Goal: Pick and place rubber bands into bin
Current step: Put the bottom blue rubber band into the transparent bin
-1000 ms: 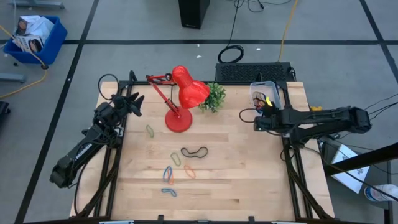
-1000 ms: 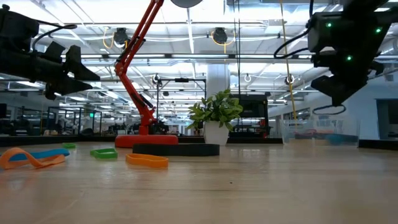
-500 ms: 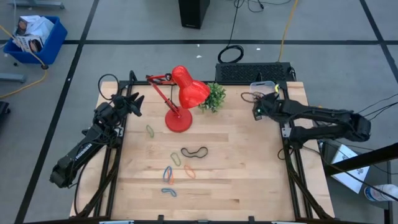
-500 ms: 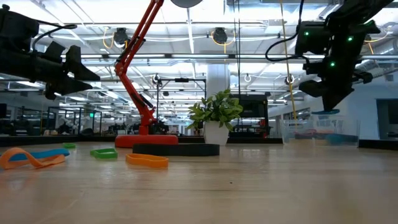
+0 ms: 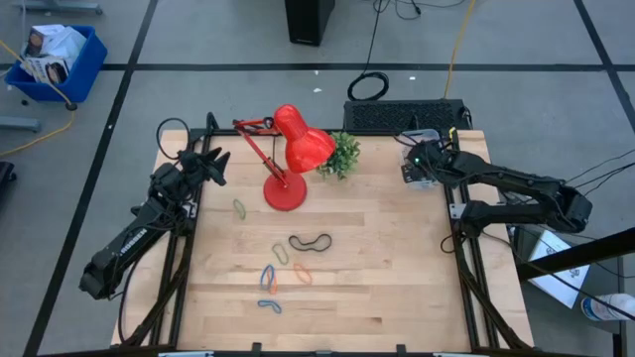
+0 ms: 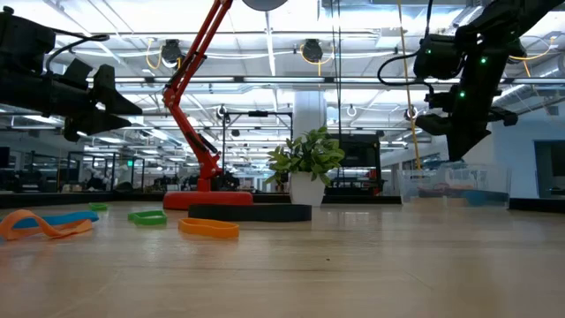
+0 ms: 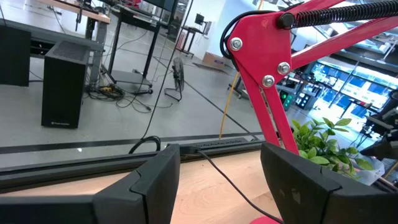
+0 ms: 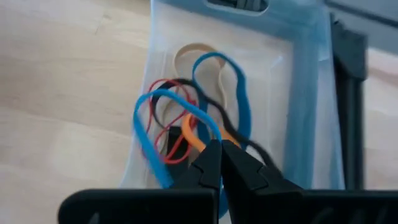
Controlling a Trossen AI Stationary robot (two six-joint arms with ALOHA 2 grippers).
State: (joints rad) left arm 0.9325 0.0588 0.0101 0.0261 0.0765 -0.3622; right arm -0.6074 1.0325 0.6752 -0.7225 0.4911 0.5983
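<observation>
At the bench's [image 5: 397, 288] left edge the left claw [image 5: 215, 161] waits above the wood, its fingers [image 7: 155, 180] spread and holding nothing. Right of it stands a red lamp [image 5: 288, 149] beside a small plant [image 5: 342, 154]. Loose rubber bands [image 5: 288, 258] lie on the bench in front of the lamp (green, black, orange and blue loops among them). Farther right, near the back corner, the right claw [image 8: 221, 158] hangs clenched over the bin [image 8: 298, 74], where more bands are piled; whether it pinches one cannot be told.
</observation>
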